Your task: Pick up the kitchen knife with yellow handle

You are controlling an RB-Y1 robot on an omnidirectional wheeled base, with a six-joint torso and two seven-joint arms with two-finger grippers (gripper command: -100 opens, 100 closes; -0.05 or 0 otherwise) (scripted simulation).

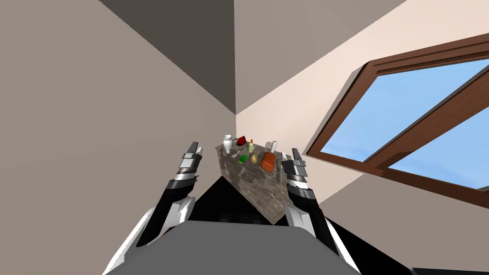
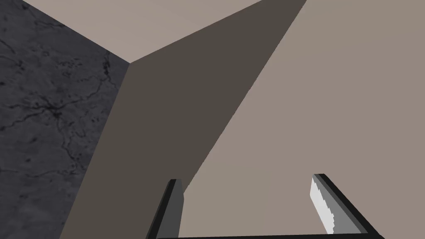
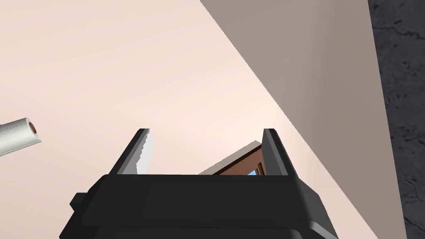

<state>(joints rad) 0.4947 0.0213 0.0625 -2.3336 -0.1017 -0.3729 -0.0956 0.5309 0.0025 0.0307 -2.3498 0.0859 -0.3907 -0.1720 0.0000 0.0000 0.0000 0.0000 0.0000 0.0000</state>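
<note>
Knife [image 1: 254,158]: taken to be the small yellow item on the stone counter [image 1: 248,188], right of the orange-red item in the head view. It is too small to confirm, and its long axis is unreadable.
The item lies between the two arms in the frame, much closer to the right gripper [image 1: 294,153] than to the left gripper [image 1: 196,147]. Both wrist views face walls, so neither gripper points at the counter. Fingers of both stand wide apart, holding and touching nothing. Judgement: the right arm has the shorter reach.
</note>
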